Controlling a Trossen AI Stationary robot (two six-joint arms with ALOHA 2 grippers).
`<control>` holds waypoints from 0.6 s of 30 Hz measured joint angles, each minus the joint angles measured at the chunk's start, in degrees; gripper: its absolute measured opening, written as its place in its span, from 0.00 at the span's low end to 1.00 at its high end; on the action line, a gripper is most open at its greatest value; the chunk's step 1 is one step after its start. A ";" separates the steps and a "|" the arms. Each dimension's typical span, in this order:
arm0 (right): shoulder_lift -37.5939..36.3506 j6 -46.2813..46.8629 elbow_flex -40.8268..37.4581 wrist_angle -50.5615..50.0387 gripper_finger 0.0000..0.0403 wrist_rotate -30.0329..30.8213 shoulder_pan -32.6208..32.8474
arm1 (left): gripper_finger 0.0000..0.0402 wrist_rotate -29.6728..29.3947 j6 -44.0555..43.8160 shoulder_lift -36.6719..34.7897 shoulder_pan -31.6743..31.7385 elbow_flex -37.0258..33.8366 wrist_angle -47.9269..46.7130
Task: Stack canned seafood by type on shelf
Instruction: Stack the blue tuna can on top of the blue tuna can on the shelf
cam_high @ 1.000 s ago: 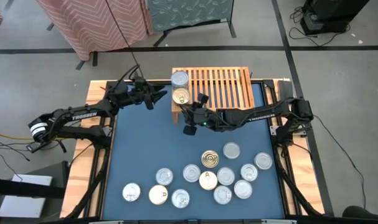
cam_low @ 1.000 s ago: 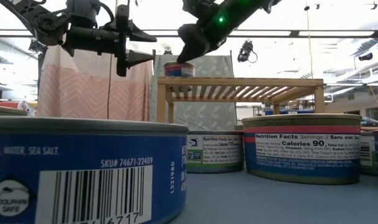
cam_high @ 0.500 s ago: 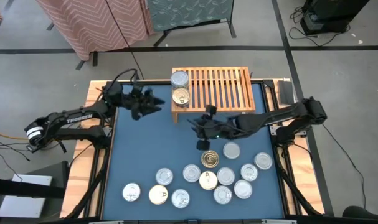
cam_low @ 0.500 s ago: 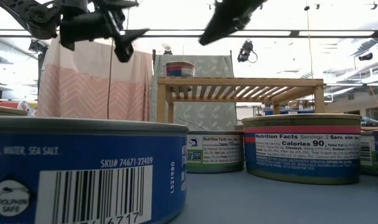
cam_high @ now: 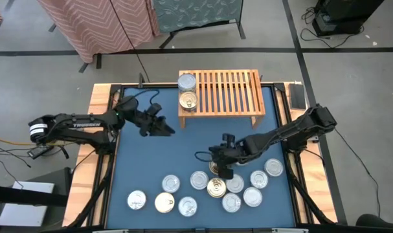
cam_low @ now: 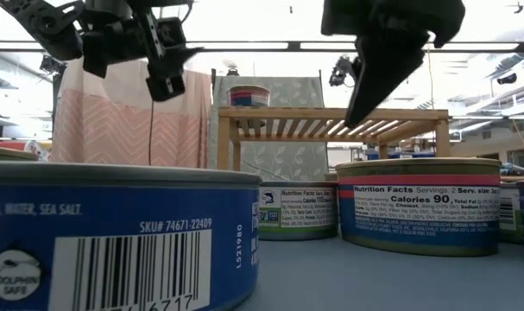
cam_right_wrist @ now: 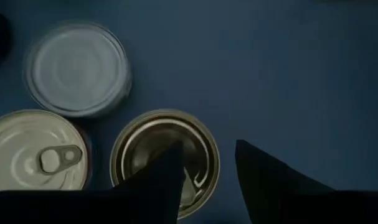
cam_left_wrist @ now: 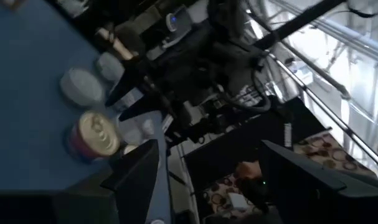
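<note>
- The cans (cam_high: 209, 189) sit in a bunch at the near end of the blue table (cam_high: 138, 162).
- The right gripper (cam_high: 217, 160) hangs over a gold-topped can (cam_right_wrist: 165, 155), fingers spread (not touching it).
- The left gripper (cam_high: 168, 129) floats farther back, fingers spread, holding nothing.
- The shelf (cam_high: 230, 90) stands at the far end with two cans (cam_high: 187, 90) on it.

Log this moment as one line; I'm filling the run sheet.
right tool: open over gold-topped can | left tool: open, empty, above table | shelf: two cans at left end

Right tool (cam_high: 217, 166) hovers over table tins (cam_high: 209, 188); two tins (cam_high: 187, 91) sit on shelf (cam_high: 228, 90).
</note>
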 joint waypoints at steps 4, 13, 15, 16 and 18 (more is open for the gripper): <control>0.02 2.95 -2.53 -0.04 0.37 -0.24 1.47 | 0.69 -0.56 0.22 3.33 -0.78 -0.88 -0.09; 0.24 4.27 -8.38 7.90 0.37 0.03 2.34 | 0.69 -0.10 -3.02 9.42 -2.94 -1.70 -0.71; 0.24 4.25 -10.16 11.29 0.37 0.05 1.58 | 0.69 -0.05 -3.86 9.88 -3.41 -1.71 -1.64; 0.24 4.27 -11.02 13.17 0.37 0.05 1.20 | 0.69 -0.29 -4.28 9.95 -3.66 -1.72 -2.02; 0.24 4.28 -12.53 15.92 0.37 0.09 0.39 | 0.69 -1.66 -5.53 9.95 -4.02 -1.72 -2.51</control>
